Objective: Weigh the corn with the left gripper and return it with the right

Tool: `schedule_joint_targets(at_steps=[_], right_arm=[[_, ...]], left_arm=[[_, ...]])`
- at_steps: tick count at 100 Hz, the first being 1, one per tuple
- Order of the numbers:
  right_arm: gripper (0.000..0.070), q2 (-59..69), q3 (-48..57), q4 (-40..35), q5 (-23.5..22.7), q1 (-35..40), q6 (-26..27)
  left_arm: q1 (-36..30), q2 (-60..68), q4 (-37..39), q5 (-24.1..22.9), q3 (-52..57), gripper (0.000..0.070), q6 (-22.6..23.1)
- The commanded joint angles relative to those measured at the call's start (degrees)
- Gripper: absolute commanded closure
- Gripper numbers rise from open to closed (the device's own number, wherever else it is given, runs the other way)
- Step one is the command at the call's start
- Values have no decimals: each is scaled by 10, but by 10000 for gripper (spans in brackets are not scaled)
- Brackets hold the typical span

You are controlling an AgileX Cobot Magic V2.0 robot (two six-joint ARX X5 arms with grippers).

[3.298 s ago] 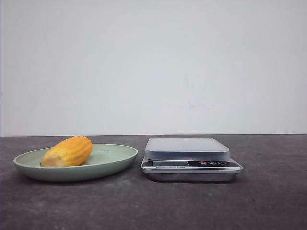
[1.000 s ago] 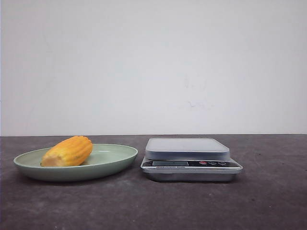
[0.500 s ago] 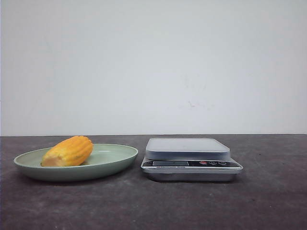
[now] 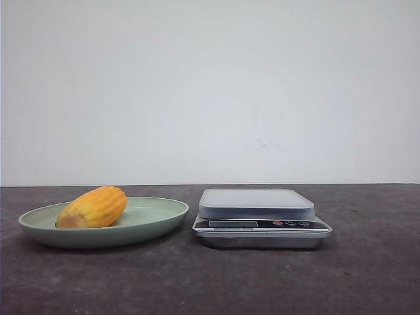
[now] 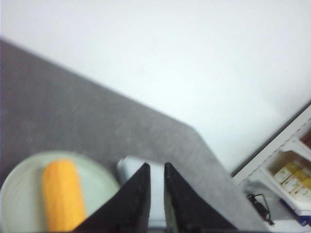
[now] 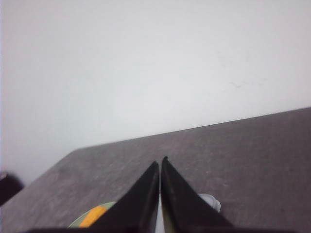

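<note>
Corn (image 4: 92, 207): lies on its side in the plate, left of the scale; yellow-orange, kernel rows showing, paler cut end turned toward the plate's left rim. Touched by neither gripper. Also seen in the left wrist view (image 5: 62, 195), blurred, and as a small orange patch in the right wrist view (image 6: 92, 216).

Plate (image 4: 154, 222): shallow, pale green, flat on the table just left of the scale, rim close to the scale's base but apart from it. The corn sits in its left half.

Scale (image 4: 261, 217): silver body, pale grey weighing platform on top with nothing on it; display strip and small buttons along the front edge. Reading too small to make out.

Table (image 4: 216, 282): dark grey, mottled; a plain white wall rises behind the scale.

Left gripper (image 5: 156, 167): up in the air above the scale and plate; fingers drawn nearly together with a narrow slit between the tips, nothing between them. Not visible in the front view.

Right gripper (image 6: 160, 161): also aloft, above the scale; fingers pressed together to a thin line, holding nothing. Not visible in the front view.

Shelving (image 5: 287, 170): beyond the table's far corner from the scale, left wrist view only; holds small boxes, blurred.
</note>
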Motion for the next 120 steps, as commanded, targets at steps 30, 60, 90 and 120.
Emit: schedule_joint_targets(at_steps=[30,60,90,120], right_arm=[[700,202,294,-228,8,1,-120],[154,228,349,-228,21,1,-148],[0,227,349,-232,16,1,-148],[0,227,349,-236,-14,1,-150]], left_arm=[[0,207,-139,-5,311,689,160],[0,288,-213,-3,401,168,206],[0,291,-236,-3,401,0,206],[0,308,-296,-3,401,0,206]])
